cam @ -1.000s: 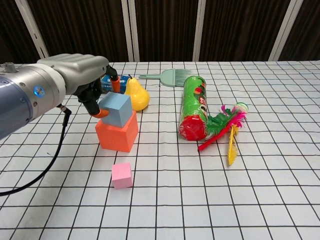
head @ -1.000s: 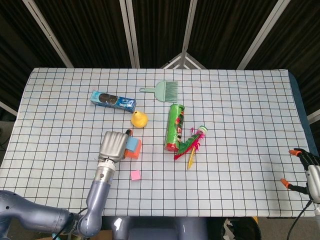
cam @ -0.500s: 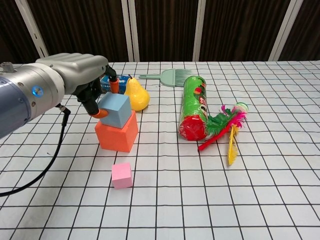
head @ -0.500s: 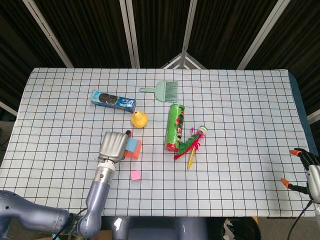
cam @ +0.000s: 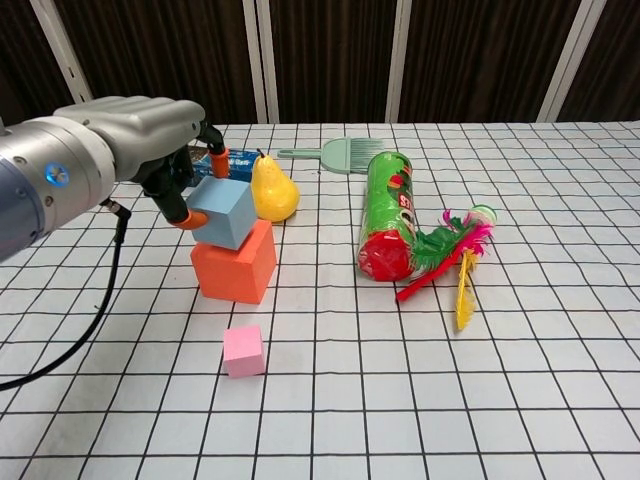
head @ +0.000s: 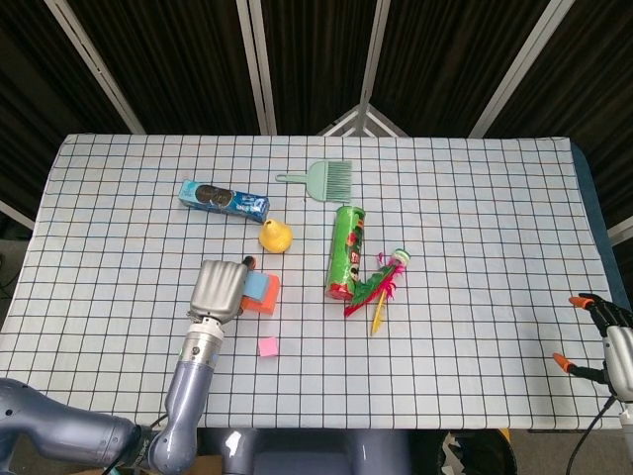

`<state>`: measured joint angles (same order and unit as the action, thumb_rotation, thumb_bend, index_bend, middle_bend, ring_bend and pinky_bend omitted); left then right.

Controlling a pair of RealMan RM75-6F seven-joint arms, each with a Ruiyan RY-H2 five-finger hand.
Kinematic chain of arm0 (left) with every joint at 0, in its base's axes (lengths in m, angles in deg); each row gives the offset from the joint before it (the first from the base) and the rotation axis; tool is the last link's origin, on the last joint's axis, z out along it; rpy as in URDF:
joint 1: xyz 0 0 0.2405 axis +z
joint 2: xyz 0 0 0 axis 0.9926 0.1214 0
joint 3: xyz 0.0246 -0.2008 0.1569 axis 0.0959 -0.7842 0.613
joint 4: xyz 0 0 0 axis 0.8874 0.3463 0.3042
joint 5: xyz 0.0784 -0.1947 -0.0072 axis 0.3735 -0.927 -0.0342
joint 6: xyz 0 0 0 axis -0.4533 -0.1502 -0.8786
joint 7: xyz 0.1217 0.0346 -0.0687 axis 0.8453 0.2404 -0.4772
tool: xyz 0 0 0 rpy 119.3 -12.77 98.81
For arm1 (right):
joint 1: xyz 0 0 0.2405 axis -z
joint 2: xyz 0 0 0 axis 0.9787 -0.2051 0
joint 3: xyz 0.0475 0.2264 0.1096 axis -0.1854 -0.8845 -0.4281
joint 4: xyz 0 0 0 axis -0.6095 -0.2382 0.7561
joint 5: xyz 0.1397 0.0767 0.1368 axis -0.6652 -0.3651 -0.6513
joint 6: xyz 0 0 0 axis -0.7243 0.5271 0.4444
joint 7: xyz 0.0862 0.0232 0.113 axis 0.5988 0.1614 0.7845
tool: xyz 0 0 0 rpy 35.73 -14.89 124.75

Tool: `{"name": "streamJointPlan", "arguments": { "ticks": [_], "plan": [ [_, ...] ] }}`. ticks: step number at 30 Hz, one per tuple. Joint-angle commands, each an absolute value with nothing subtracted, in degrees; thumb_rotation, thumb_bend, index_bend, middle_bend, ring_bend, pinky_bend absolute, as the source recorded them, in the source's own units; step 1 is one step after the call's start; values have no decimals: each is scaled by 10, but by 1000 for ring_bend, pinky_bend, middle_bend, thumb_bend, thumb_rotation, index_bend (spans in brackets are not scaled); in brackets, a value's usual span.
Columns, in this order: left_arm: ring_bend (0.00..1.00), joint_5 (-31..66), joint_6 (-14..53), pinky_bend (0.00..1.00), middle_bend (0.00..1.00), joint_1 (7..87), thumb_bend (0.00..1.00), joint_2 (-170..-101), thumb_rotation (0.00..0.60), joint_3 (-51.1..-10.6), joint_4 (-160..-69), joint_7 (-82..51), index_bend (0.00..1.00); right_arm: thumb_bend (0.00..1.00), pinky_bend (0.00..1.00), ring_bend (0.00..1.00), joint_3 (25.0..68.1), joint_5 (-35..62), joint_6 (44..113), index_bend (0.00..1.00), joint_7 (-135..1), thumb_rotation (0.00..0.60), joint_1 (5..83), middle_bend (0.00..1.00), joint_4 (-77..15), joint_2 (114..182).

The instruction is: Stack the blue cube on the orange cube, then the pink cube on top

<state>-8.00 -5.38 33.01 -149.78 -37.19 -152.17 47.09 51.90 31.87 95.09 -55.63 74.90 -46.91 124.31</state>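
Observation:
The blue cube (cam: 222, 210) sits tilted on top of the orange cube (cam: 235, 268), left of the table's middle. My left hand (cam: 140, 150) grips the blue cube from its left and back side, with an orange-tipped thumb against its lower left edge. From above, my left hand (head: 220, 290) covers part of the blue cube (head: 260, 285) and the orange cube (head: 267, 300). The pink cube (cam: 243, 350) lies alone on the cloth, nearer to me than the stack. My right hand (head: 605, 336) hovers by the table's far right edge, fingers apart and holding nothing.
A yellow pear (cam: 272, 190) stands just behind the stack. To the right lie a green can (cam: 385, 215) and a feather toy (cam: 455, 250). A green brush (cam: 340, 152) and a blue cookie pack (head: 224, 199) lie further back.
My left hand has shifted slightly left and up, and the blue cube has moved a little left with it on the orange cube. The right hand has barely moved.

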Motion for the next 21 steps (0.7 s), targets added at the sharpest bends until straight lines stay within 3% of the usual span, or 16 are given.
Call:
{"name": "streamJointPlan", "arguments": {
  "ticks": [1,21],
  "plan": [
    [719,-77,-62,871,831,331,349,-1506,600,-371,-1517,472,403,170,188,194,519,319,951,251,-556,600,749,202,-468,1243],
    [730,-66,-100,883,840,336,348,-1545,600,-375,-1500,493,404,169,188,194,522,322,949,251,-552,600,749,202,-468,1241]
  ]
}}
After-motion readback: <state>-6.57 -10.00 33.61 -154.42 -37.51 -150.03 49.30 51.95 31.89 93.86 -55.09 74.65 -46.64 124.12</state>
